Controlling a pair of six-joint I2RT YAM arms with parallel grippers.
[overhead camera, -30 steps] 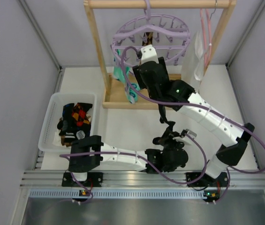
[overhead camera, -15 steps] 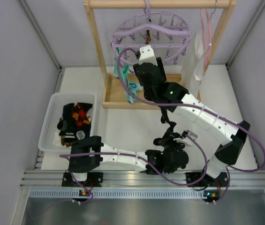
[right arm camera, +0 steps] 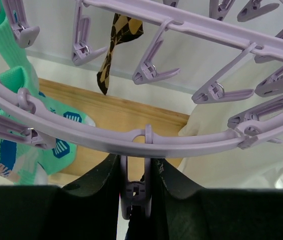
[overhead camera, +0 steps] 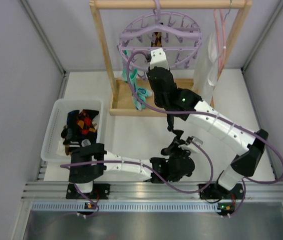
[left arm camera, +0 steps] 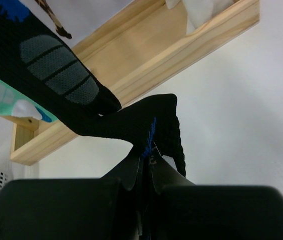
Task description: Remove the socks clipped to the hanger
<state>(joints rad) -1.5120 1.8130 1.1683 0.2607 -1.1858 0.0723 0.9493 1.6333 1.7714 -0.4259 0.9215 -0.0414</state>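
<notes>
Right wrist view: the right gripper (right arm camera: 133, 169) squeezes a lavender clip peg (right arm camera: 132, 196) on the hanger (right arm camera: 191, 142) (teal socks (right arm camera: 11, 95) clipped at its left, a brown check sock (right arm camera: 113, 45) behind); the left gripper (left arm camera: 146, 161) clenches a black sock (left arm camera: 131, 122).

Layout as I log it: rack (overhead camera: 101, 55) at table rear; hanger (overhead camera: 160, 35) hung from its top bar; socks (overhead camera: 132, 82) clipped under hanger's left rim; cloth (overhead camera: 207, 62) and wire hanger (overhead camera: 223, 35) to its right; bin (overhead camera: 50, 132) front left, loose socks (overhead camera: 81, 124) inside; clip peg (right arm camera: 135, 192) at hanger's near rim, between right gripper (right arm camera: 135, 167) fingers; held sock (left arm camera: 136, 120) in left gripper (left arm camera: 146, 159), front centre
</notes>
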